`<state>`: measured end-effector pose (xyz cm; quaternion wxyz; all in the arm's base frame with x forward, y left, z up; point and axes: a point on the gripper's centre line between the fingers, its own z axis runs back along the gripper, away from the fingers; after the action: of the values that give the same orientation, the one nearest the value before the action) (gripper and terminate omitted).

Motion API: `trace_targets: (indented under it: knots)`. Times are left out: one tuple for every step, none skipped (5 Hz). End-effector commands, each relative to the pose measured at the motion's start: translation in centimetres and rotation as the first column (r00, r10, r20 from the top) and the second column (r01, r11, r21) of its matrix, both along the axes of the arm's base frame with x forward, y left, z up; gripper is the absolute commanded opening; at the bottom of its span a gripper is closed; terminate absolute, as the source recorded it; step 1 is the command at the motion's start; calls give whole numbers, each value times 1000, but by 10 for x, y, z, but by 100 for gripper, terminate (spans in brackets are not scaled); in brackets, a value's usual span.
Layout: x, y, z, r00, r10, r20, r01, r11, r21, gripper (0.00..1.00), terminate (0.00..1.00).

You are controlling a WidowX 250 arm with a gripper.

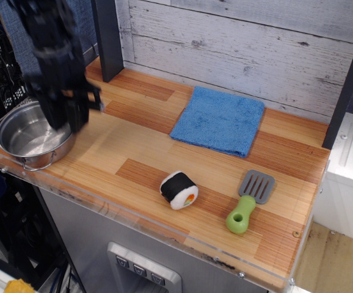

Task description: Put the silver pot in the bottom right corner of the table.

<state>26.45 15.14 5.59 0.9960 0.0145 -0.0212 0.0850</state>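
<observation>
Striped light-and-reddish wooden tabletop (164, 146) under whitewashed plank wall; shallow shiny stainless-steel pot (33, 136) sits upright at nine o'clock corner, by clear acrylic rim. Black gripper (66, 116), motion-blurred, overlaps pot's far rim at one o'clock; jaw opening and grip unreadable.

Bright, even light | soft shadows | motion-blurred gripper (63, 113) | glints inside silver pot (33, 137) | rest sharp

Lab mock kitchen: acrylic-rimmed table (164, 155), toy sushi (179, 190).
</observation>
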Motion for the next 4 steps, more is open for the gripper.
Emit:
trace_targets:
  knots:
    - [-24, 12, 63, 988, -4, 154, -1, 999, 36, 100, 0]
    - [-32, -4, 99, 978, -33, 204, 24, 999, 49, 100, 0]
    - [-38, -30, 125, 980, -42, 194, 38, 999, 22, 100, 0]
    - [-37, -52, 139, 976, -131, 174, 141, 989, -45, 100, 0]
